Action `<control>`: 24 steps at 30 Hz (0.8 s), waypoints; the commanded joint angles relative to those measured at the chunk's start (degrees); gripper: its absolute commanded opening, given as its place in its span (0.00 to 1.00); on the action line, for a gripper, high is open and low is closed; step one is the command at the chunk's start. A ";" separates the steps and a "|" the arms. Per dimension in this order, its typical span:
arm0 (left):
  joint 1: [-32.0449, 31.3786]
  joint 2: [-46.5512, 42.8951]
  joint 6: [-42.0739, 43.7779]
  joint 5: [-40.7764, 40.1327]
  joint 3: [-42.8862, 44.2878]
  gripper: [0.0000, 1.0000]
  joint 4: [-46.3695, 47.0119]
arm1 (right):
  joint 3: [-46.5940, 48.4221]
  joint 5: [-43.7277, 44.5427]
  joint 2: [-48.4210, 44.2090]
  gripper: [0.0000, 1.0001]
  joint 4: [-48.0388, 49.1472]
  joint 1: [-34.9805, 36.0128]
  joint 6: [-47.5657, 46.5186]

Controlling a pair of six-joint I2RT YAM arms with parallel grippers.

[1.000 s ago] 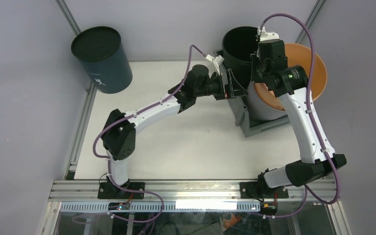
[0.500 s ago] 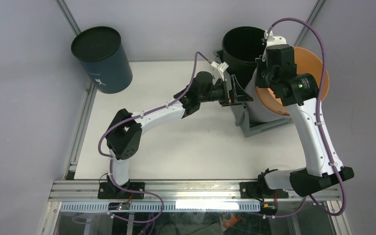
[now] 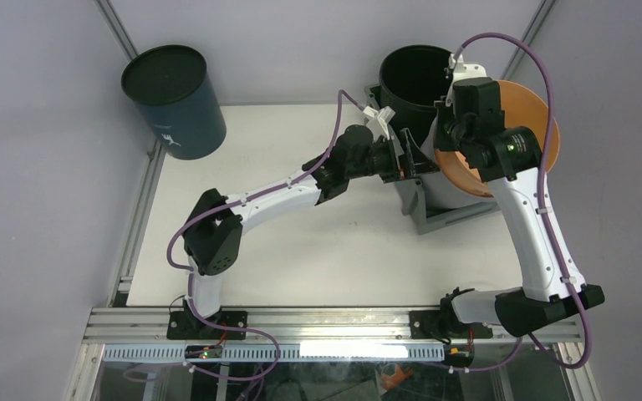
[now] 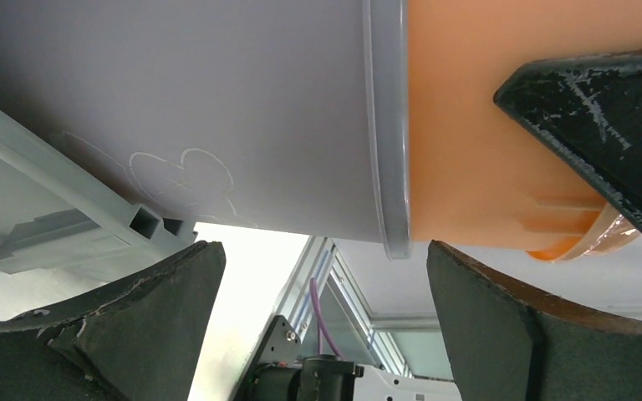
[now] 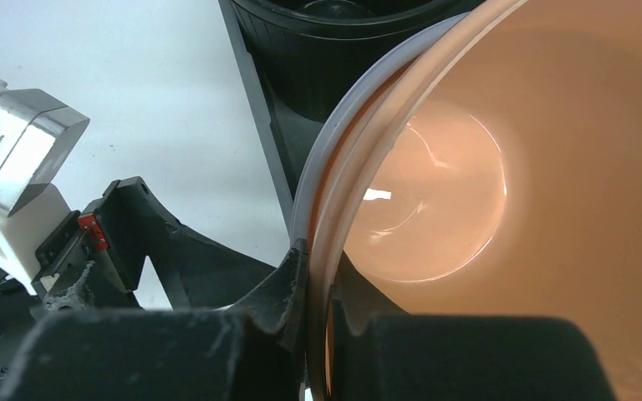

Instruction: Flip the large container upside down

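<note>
Large container (image 3: 447,219): upright at the table's (image 3: 318,251) 2 o'clock, buckets beside it.
Right hand (image 5: 316,267): pinching the nested buckets' (image 5: 552,125) rim.
Left hand (image 4: 322,251): wide, empty.
Risk: the tilted buckets may slip and knock the container.

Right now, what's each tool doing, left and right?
Left tool: open, holding nothing, close to the pale grey bucket.
Right tool: shut on the rim of the orange bucket nested in the grey one.
</note>
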 commanded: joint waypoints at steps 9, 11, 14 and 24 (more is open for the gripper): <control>-0.56 0.95 -2.01 -4.98 5.27 0.82 -0.45 | 0.70 -0.26 -2.69 0.00 -0.52 -0.24 -1.40; -0.55 0.50 -1.79 -5.33 5.11 0.82 -0.45 | -0.21 -0.41 -2.84 0.00 -0.51 -0.26 -1.34; -0.58 0.32 -1.50 -6.43 5.49 0.75 -1.22 | -1.06 -1.46 -3.25 0.00 -0.22 -0.25 -0.87; -0.56 2.34 -4.60 -5.78 6.39 0.34 -2.28 | 6.91 -4.07 -1.80 0.00 -5.60 -0.26 -0.60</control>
